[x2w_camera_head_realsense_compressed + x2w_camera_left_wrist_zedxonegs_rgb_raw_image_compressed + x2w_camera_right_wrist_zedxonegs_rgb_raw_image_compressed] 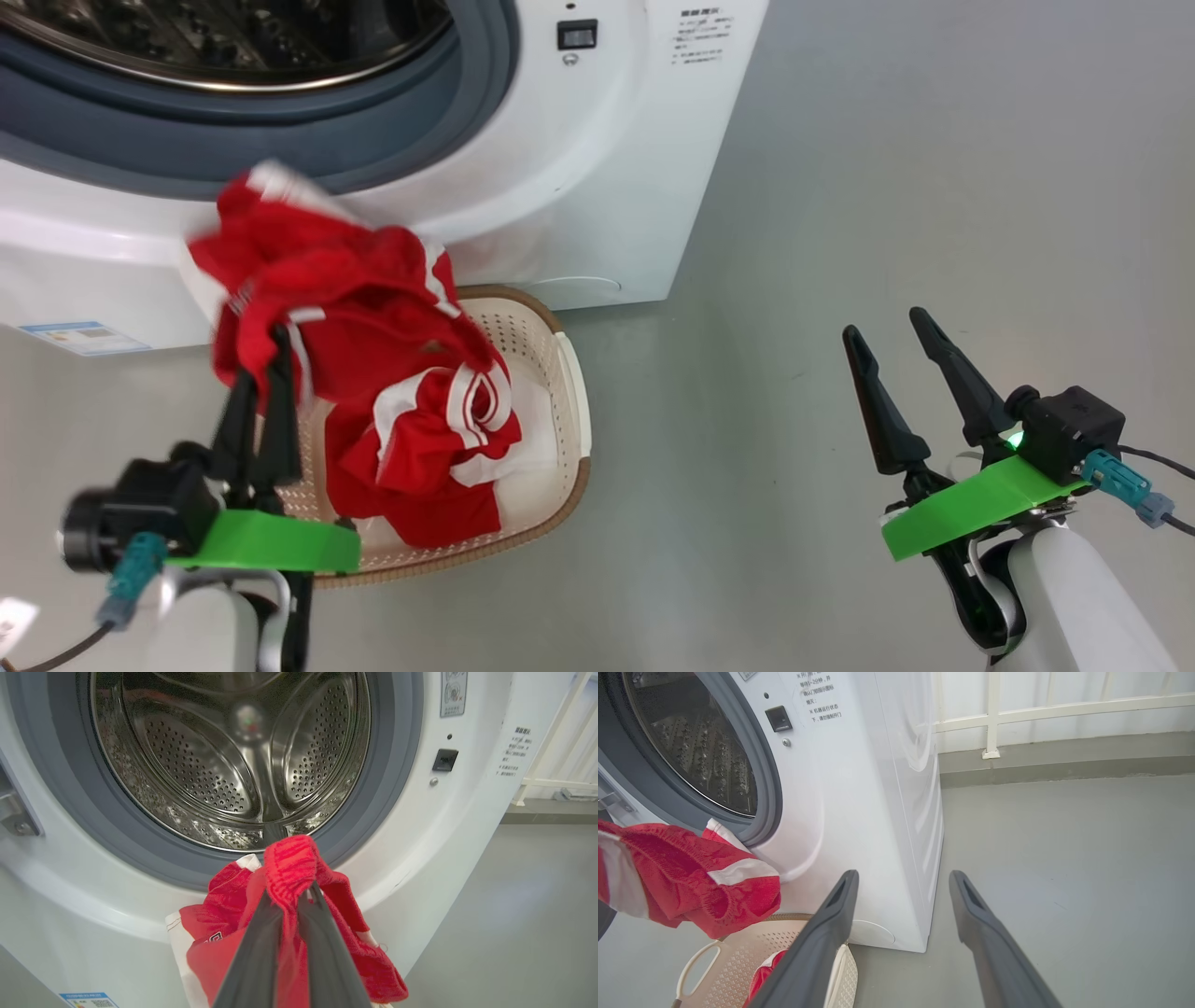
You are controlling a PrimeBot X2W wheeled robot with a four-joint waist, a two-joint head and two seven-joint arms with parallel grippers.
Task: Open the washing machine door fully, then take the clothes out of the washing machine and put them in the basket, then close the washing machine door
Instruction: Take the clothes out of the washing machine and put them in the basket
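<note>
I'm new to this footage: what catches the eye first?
Bright red clothes: one piece pinched in the left hand above the basket, another lying inside it. Behind gapes the washing machine with its shiny steel drum; the right hand hangs open over grey floor.

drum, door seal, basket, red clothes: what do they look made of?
Drum: polished steel by the look, mirror reflections, punched holes.
Door seal: matte grey, likely rubber.
Basket: cream moulded plastic, perforated; brown woven-look rim, possibly plastic too.
Red clothes: knit fabric, visible ribbed texture, hangs limp.
</note>
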